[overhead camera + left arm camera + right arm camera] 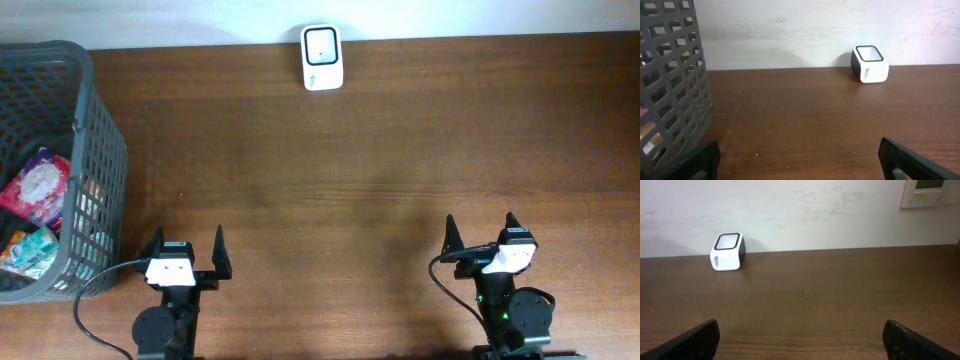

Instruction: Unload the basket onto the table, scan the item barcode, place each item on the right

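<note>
Item: the pink pack [38,185] looks like your easiest pick. It lies inside the basket [97,200], face up and partly hidden by the wall.
Other item: a teal pack [28,250] lies in the same basket, farther from the scanner [322,58] than the pink one.
Basket: it stands on the desk [350,170], well to the left of the scanner and nearer the arms.
Scanner: it sits at the far edge of the desk against the wall, window tilted up, with nothing near it.
Left hand [187,240]: released, fingers spread wide, holding nothing. It is far from the scanner and close beside the basket.
Right hand [480,228]: also released and empty. It is far from the scanner, off to its right.
Weight: judge the pack as light; a printed wrapper of this kind rarely carries much.
Stiffness: expect it to be soft and crinkly, so it will likely sag or fold if you pinch one corner.
Surface: the film looks glossy, so count on some slip.
Fragility: the contents cannot be told, so squeeze gently.
Hold: take it across the narrow width near an end seam, leaving the flat faces bare.
Barcode: not visible from here. Plan on turning the pack before you show it to the scanner.
Risk: the mesh wall may catch a finger as you reach in.
</note>
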